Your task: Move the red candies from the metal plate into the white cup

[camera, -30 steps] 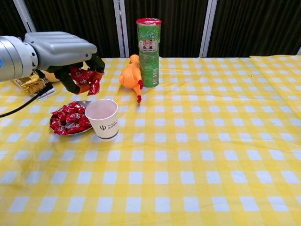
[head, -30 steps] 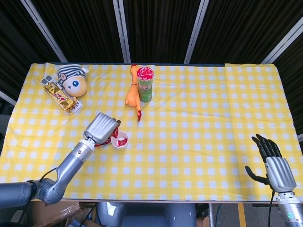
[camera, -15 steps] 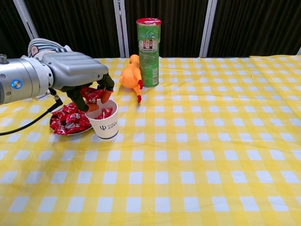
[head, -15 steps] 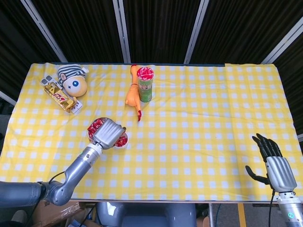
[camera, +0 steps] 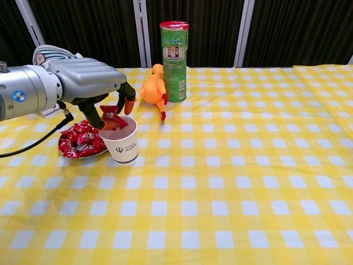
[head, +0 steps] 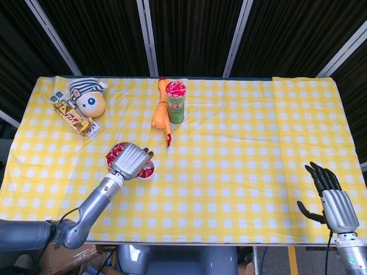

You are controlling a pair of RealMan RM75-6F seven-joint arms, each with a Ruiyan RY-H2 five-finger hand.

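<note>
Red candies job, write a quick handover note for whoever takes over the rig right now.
Left hand: over the white cup, with a red candy at its fingertips just above the rim; whether it is pinched or just let go is unclear.
Right hand: open, idle at the table's near right edge.
Metal plate: beside the cup, many candies in it.
Done: some candies show inside the cup in the head view.
Left: drop this one, then move the rest.

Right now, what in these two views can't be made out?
- Inside of the white cup: partly covered by the left hand in head view; chest view is too low.
- Left hand's grip on the red candy: unclear.
- Metal plate: buried under candies.
- Right hand: absent from chest view.
</note>
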